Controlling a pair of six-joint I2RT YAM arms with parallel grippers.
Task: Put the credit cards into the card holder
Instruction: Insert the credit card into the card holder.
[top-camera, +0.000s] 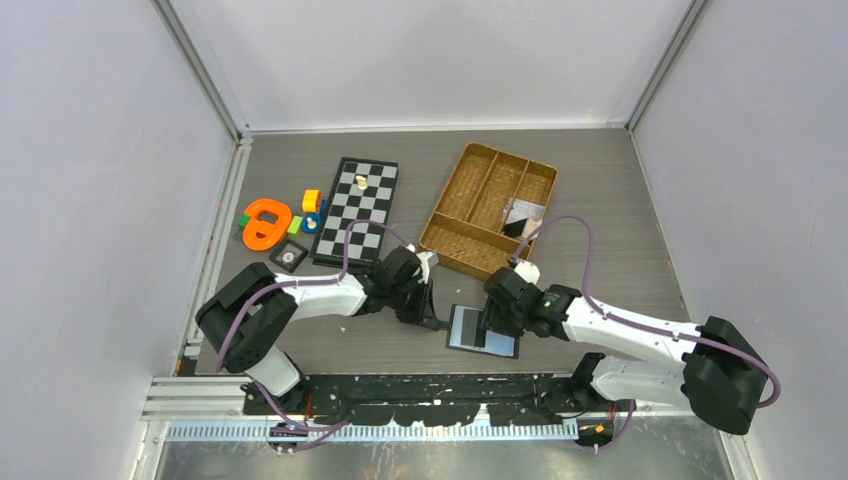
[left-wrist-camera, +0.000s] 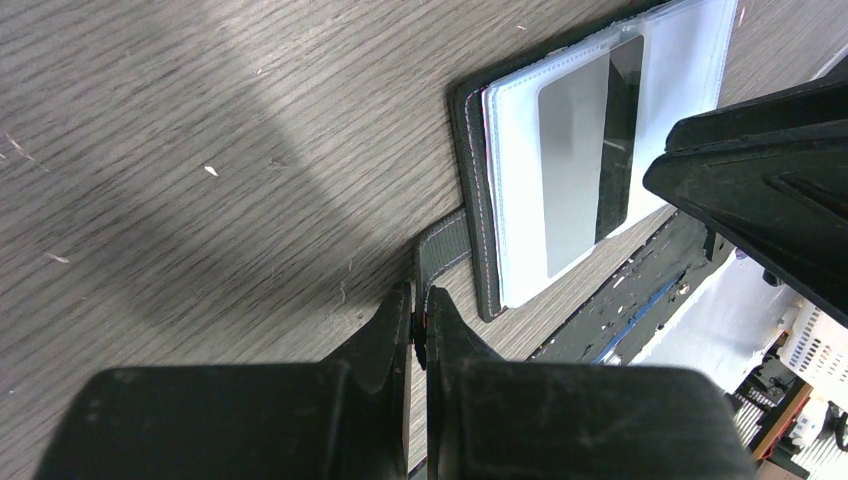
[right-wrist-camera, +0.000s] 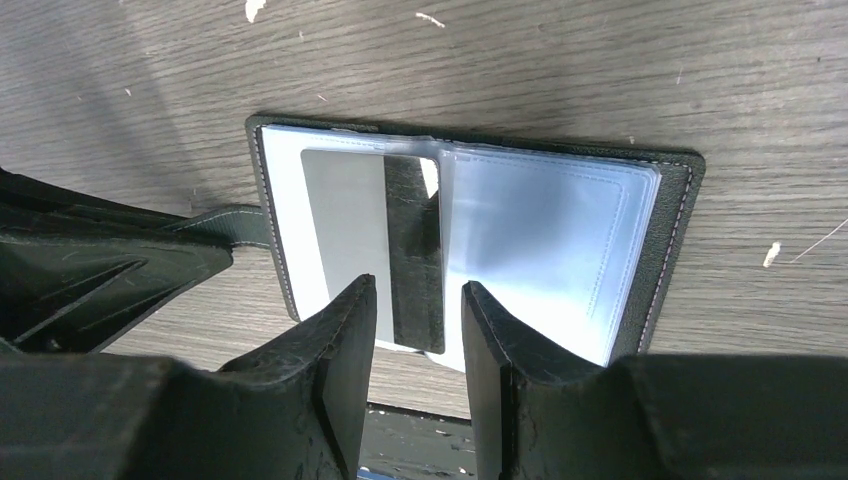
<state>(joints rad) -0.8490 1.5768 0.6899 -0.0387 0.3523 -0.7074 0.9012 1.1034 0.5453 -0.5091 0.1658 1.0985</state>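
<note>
Even bright light, soft shadows, blurred foregrounds

Open card holder at the front of the counter, between the two tools

The card holder (top-camera: 466, 328) lies open on the counter (top-camera: 610, 250) near its front edge. A card (right-wrist-camera: 345, 230) sits on its left page. Its strap (left-wrist-camera: 441, 250) runs left into the left tool (left-wrist-camera: 418, 310), and the right tool (right-wrist-camera: 417, 290) hangs over the card's near edge. Behind and to the right lies a divided tray (top-camera: 470, 190) with more cards (top-camera: 522, 217) in a right compartment. Behind and to the left lies a chessboard (top-camera: 356, 215), with toys (top-camera: 268, 222) to its left.
</note>
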